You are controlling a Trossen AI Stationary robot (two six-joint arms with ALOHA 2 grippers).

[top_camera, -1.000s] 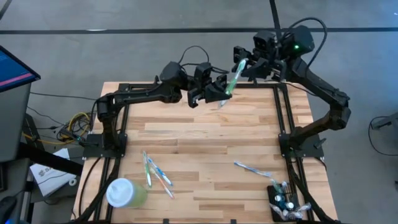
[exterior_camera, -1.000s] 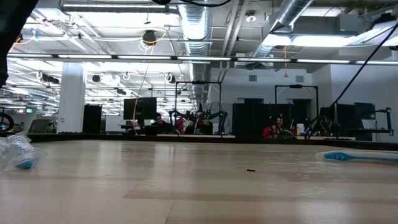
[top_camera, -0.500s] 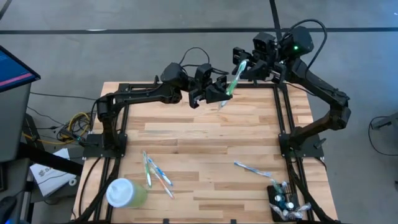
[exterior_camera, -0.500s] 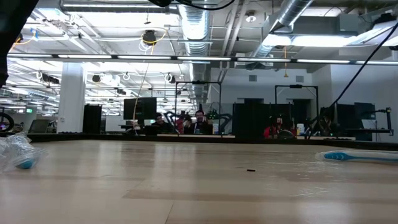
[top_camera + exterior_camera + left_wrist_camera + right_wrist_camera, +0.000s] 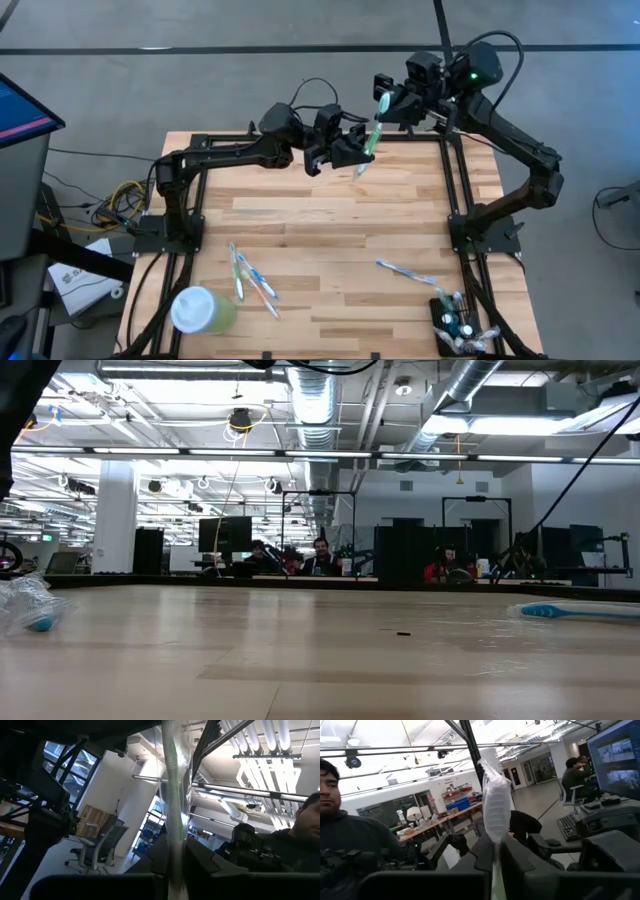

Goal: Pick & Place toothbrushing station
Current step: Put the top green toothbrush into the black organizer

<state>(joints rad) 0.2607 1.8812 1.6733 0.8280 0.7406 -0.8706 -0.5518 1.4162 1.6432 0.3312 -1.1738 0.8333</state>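
We see both arms meeting above the far edge of the worktop (image 5: 330, 225). The left gripper (image 5: 356, 150) is clamped on the lower part of a green toothbrush in a clear wrapper (image 5: 371, 138), which stands tilted in the air between the two arms. The right gripper (image 5: 386, 104) has its fingers closed on the upper end of the same wrapped toothbrush, so the brush is held at both ends. In the left wrist view the green handle inside its wrapper (image 5: 175, 810) runs up from between that arm's dark fingers (image 5: 159, 860). In the right wrist view the puffed end of the wrapper (image 5: 497, 810) rises from between the right arm's closed fingers (image 5: 487, 852).

The toothbrushing station (image 5: 456, 322) sits at the near right corner of the worktop, well apart from both grippers; it looks to us to have a few items standing in its top, though we cannot make them out. A wrapped blue toothbrush (image 5: 408, 271) lies on the wood just beyond it. Toward the near left side lie a few more wrapped toothbrushes (image 5: 252, 280), and a pale green cup with a white lid (image 5: 198, 310) stands near the left corner.

In the low view a blue toothbrush (image 5: 575, 612) rests on the worktop at the right, and people sit at desks in the room behind.
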